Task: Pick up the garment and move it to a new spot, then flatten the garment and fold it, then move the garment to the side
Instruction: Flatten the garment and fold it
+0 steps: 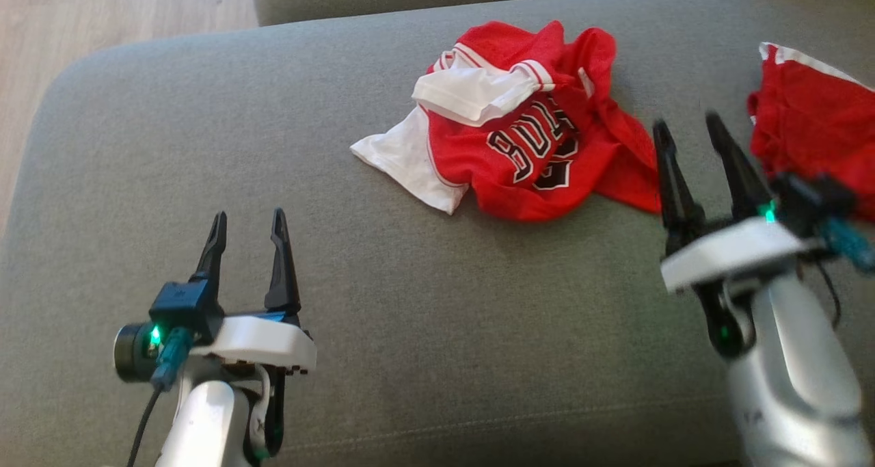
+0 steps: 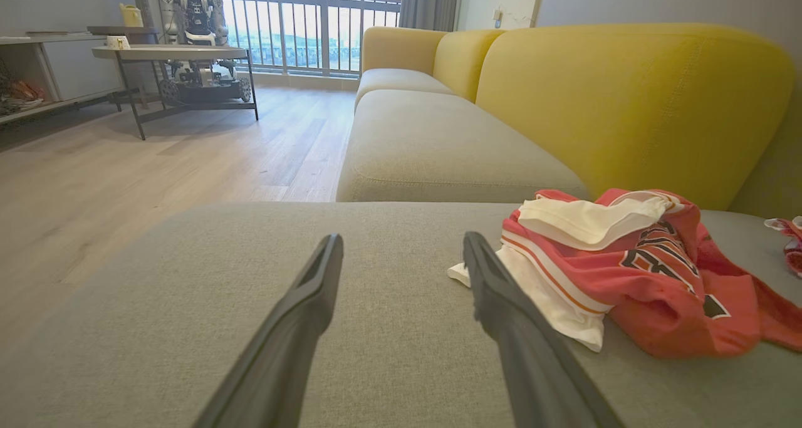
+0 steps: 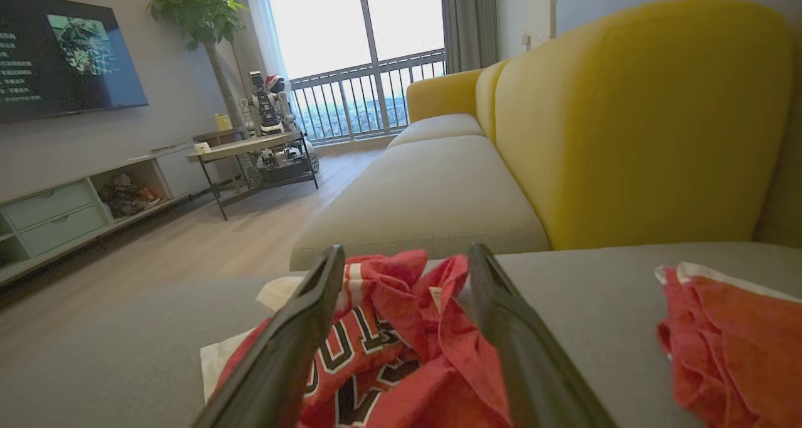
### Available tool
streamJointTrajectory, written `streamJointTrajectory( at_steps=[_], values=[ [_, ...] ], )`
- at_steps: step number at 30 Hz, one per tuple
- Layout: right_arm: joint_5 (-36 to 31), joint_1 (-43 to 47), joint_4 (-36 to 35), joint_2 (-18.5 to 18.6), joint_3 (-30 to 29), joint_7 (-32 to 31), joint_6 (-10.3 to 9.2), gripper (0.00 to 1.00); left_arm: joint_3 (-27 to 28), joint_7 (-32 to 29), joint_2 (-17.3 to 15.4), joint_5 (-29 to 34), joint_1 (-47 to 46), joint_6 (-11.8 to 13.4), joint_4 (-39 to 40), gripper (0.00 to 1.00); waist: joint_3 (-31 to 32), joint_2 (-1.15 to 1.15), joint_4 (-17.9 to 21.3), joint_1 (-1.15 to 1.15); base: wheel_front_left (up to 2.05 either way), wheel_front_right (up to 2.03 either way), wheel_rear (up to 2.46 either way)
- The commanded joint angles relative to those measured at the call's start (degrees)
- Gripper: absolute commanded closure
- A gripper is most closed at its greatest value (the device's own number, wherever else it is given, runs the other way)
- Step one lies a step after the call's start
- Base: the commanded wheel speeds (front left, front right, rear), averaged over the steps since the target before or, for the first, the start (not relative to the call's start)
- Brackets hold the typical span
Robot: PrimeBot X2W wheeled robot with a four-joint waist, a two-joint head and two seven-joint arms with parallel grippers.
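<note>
The crumpled red and white garment [image 1: 526,132] is seen on the grey sofa seat [image 1: 205,145], upper middle of the frame. The left jaws and right jaws are held apart and empty, the right jaws just beside it, likely so it can be grabbed

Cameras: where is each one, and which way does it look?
Head view: on the head, looking down at the jersey; left gripper and right gripper show.
Left wrist view: left wrist, facing along the cushion; own fingers show.
Right wrist view: right wrist, facing over the jersey; own fingers.
Both wrist views share the yellow backrest.
</note>
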State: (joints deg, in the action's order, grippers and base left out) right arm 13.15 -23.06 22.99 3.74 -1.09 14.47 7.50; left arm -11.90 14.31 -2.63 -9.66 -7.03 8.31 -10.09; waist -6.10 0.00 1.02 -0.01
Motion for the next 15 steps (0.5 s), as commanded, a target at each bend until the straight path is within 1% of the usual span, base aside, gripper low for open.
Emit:
streamJointTrajectory(
  at_steps=[1,4,7,13,15],
  values=[
    [0.7,-1.2,-3.0,-0.8,1.1,0.4,-0.01,0.0,2.1,0.7,-0.2,0.4,-0.9,0.0,2.0,0.0,0.1,0.0,0.2,0.01,0.0,0.0,0.0],
    [1.4,4.5,-7.0,-0.8,0.5,-0.1,-0.01,0.0,2.1,0.7,-0.2,0.2,-0.6,-0.2,1.8,0.0,0.0,0.0,0.7,0.01,0.0,0.0,0.0],
    [2.3,7.9,-9.0,-0.9,0.4,-0.3,-0.01,0.0,2.2,0.7,-0.2,0.5,-0.5,-0.5,1.2,0.0,-0.2,0.0,1.3,0.01,0.0,0.0,0.0],
    [2.3,9.2,-11.3,-0.9,2.4,-0.5,-0.01,0.0,3.1,0.7,-0.2,1.4,-1.3,-1.2,-0.6,0.0,-1.6,0.0,3.7,0.01,0.0,0.0,0.0],
    [2.3,8.9,-12.0,-0.9,2.8,-0.7,-0.01,0.0,3.4,0.7,-0.2,0.1,-2.2,-1.3,-2.5,0.0,-2.5,0.0,4.7,0.01,0.0,0.0,0.0]
  ],
)
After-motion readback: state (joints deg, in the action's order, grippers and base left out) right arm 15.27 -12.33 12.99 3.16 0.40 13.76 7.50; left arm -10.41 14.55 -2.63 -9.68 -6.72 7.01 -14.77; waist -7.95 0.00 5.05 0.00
